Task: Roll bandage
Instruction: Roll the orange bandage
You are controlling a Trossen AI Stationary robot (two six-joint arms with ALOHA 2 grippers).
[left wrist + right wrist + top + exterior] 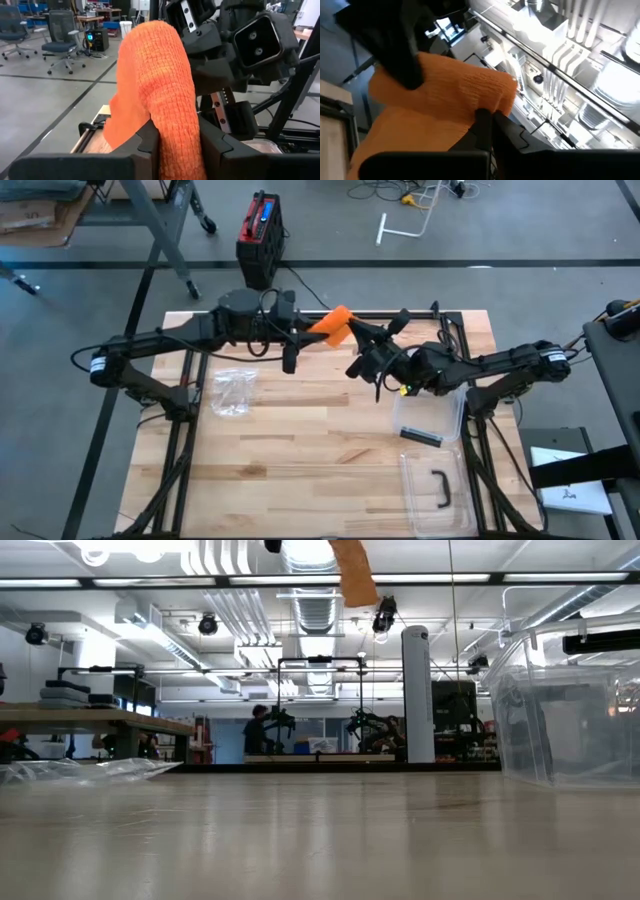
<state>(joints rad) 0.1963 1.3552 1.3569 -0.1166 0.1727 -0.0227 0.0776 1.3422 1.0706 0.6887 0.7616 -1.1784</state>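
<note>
The orange, waffle-textured cloth bandage [334,324] is hanging in the air above the far edge of the pale wooden slatted table [300,440], just above the centre of the high view, pinched between both arms. The left gripper [177,137], reaching in from the left, is clamping its two dark fingers [145,137] on the folded strip, which is rising between them in the left wrist view. The right gripper [487,117], coming from the right, is pressing its fingers together on the bandage's edge (the cloth is draping away to the lower left of the right wrist view). A crumpled clear plastic bag [232,392] is lying left of centre. A clear plastic bin [430,420] is sitting at the right, with its clear lid [438,492] near the lower right corner.
</note>
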